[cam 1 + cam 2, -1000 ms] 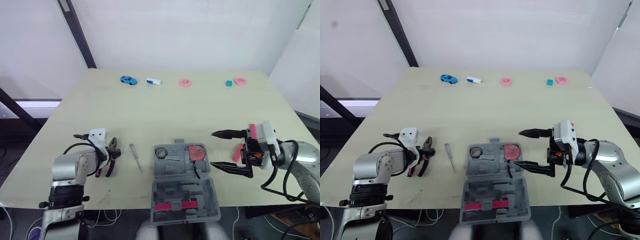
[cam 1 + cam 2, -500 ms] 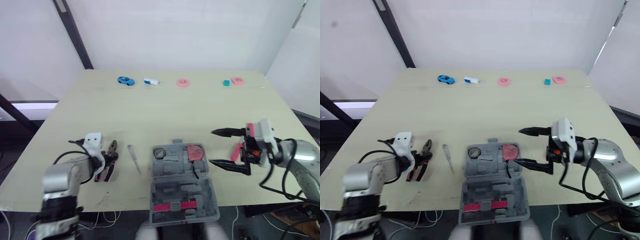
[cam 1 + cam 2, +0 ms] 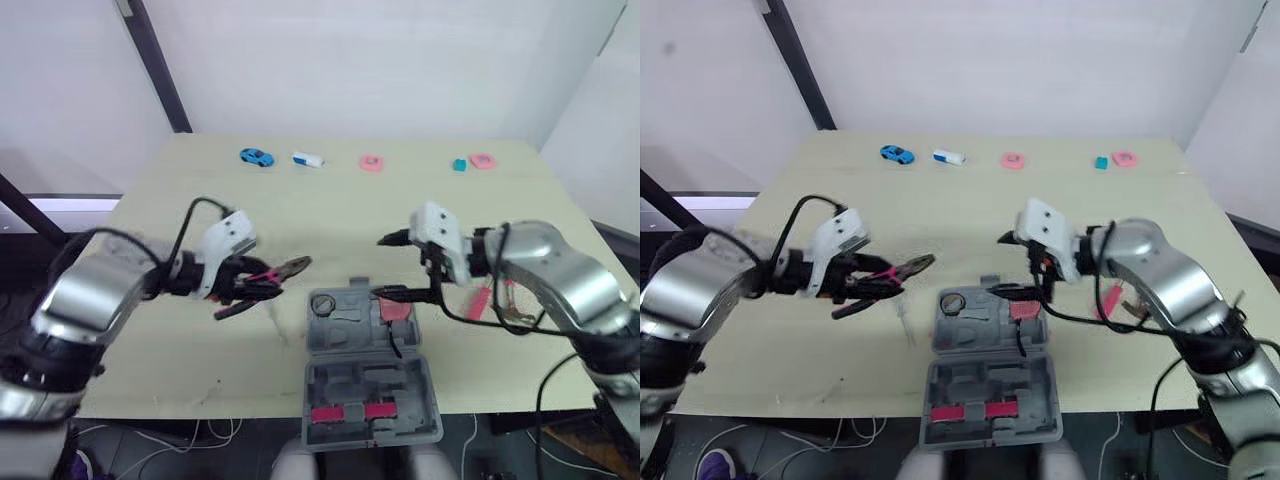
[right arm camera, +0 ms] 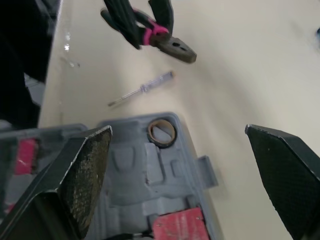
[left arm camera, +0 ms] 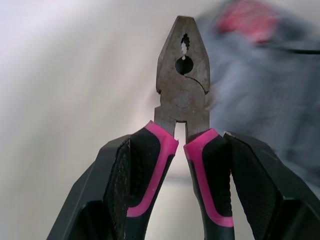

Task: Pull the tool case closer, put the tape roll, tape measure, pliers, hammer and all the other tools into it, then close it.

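Screwdriver (image 4: 142, 89) lies left of tool case (image 3: 365, 380), seemingly apart.

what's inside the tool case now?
Seen: tape roll and red tape measure in the tool case's far half, pink pieces in the near half. The right gripper's finger hides the tape measure's edge.

Pliers (image 3: 268, 273) between the fingers of the left gripper (image 3: 248, 286), just left of the open tool case (image 3: 366, 388)
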Robot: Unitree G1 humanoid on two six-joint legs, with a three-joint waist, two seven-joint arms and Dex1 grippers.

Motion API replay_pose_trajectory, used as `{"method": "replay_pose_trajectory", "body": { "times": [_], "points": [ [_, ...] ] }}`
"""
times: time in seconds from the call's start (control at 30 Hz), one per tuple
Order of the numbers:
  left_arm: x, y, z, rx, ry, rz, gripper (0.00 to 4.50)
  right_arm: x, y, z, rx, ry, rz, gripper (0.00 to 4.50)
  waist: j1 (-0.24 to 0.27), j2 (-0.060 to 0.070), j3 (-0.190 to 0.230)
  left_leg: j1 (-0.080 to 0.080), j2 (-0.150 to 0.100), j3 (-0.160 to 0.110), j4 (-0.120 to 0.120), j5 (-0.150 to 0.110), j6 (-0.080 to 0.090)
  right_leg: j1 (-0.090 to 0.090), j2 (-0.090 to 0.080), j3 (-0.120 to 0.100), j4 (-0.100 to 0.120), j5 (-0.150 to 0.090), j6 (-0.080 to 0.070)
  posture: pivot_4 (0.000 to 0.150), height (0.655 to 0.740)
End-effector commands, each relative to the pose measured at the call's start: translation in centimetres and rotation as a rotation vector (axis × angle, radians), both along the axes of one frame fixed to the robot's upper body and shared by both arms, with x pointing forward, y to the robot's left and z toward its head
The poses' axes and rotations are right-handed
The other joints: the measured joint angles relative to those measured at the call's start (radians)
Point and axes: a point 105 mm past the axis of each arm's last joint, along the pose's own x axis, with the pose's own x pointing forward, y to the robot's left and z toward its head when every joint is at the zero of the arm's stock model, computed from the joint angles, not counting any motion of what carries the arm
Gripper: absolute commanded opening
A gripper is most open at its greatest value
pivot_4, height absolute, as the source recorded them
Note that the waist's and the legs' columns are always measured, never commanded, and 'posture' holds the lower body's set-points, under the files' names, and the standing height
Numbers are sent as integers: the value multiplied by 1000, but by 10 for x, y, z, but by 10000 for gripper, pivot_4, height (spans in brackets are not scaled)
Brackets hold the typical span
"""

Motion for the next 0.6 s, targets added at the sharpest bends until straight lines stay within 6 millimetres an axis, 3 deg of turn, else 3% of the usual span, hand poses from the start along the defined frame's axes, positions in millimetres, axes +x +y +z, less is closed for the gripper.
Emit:
{"method": "replay_pose_trajectory", "body": {
  "times": [0.03, 0.17, 0.2, 0.6],
  "points": [
    [9, -17, 3, 88, -18, -190, 24050, 15, 13, -1, -77, 34, -36, 45000, -1, 0, 0, -4, 0, -1, 3, 0, 0, -3, 1, 0, 2, 0, 0, 1500, 7400],
    [18, -29, 5, 127, -23, -286, 24050, 21, 26, -7, -125, 63, -26, 45000, -6, 0, 0, -11, 1, -2, 8, 0, 0, -7, 1, -1, 2, 0, 0, 1500, 7400],
    [20, -30, 5, 127, -22, -294, 24050, 22, 28, -7, -126, 68, -27, 45000, -7, 0, 0, -20, 1, -3, 11, 0, 0, -13, 0, -1, 2, 1, 2, 1500, 7400],
    [27, -49, 10, 173, -72, -421, 24049, 17, 52, -17, -135, 157, 6, 45000, -11, 1, 0, -19, 0, -3, 14, -2, 3, -13, 0, -2, 8, 1, 3, 1500, 7400]
  ]
}}
